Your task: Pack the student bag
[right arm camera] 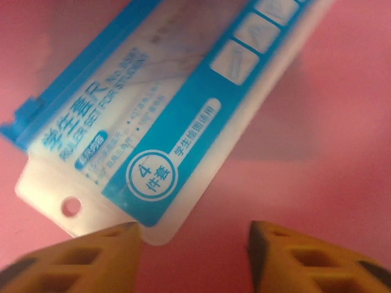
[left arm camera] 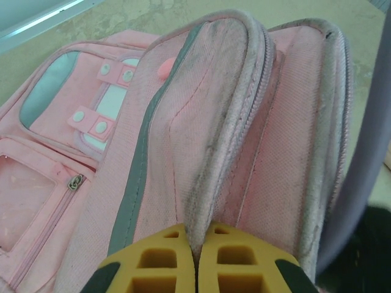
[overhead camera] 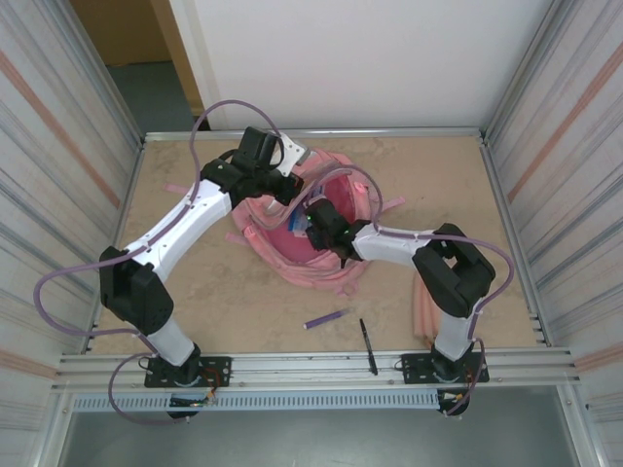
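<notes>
The student bag (overhead camera: 292, 255), a large pink backpack, lies in the middle of the table with its main compartment gaping. My left gripper (overhead camera: 283, 191) is shut on the bag's grubby zip rim (left arm camera: 229, 140), holding that edge up; the yellow pads (left arm camera: 160, 256) pinch the fabric fold. My right gripper (overhead camera: 311, 224) reaches into the opening. Its fingers (right arm camera: 91, 253) stand apart with nothing between them, over the pink lining (right arm camera: 305, 152). A blue-and-white ruler set packet (right arm camera: 153, 122) lies flat on the lining, its near corner just beside my right gripper's left fingertip.
A purple pen (overhead camera: 326, 318) and a black pen (overhead camera: 368, 346) lie on the table in front of the bag. A slim pink pencil case (overhead camera: 422, 309) rests by the right arm's base. Striped curtains close in both sides.
</notes>
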`<state>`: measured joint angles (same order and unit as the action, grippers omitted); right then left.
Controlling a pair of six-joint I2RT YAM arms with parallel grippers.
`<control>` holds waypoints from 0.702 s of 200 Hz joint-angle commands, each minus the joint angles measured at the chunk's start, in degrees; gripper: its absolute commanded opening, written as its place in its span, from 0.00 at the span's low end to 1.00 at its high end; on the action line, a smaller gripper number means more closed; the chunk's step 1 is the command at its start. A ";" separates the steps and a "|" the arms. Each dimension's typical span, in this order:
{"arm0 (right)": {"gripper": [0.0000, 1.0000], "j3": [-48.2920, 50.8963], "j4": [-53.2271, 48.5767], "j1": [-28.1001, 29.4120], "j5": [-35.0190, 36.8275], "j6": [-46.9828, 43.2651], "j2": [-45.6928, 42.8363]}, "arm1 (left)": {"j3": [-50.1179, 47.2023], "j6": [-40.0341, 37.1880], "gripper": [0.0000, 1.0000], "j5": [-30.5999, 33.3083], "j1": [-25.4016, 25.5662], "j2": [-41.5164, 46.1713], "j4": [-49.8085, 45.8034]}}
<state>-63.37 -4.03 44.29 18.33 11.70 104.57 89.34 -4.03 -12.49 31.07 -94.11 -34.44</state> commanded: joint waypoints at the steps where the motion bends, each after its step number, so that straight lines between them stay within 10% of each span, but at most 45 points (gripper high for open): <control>1: 0.35 -0.04 1.02 -3.88 -5.35 6.66 -0.69 | -0.72 0.20 0.00 -2.60 -0.31 4.63 4.72; 25: 0.20 -1.98 2.44 -6.79 -13.93 9.05 1.44 | -1.43 0.72 0.00 -3.14 -0.45 4.81 5.08; 140: 0.32 -2.06 10.10 -10.81 -28.45 19.00 4.40 | -1.71 0.70 0.00 -4.08 -0.55 4.55 6.18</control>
<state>-65.12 2.61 33.82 -7.86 27.07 106.21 87.31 -3.99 -13.67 30.81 -93.41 -32.45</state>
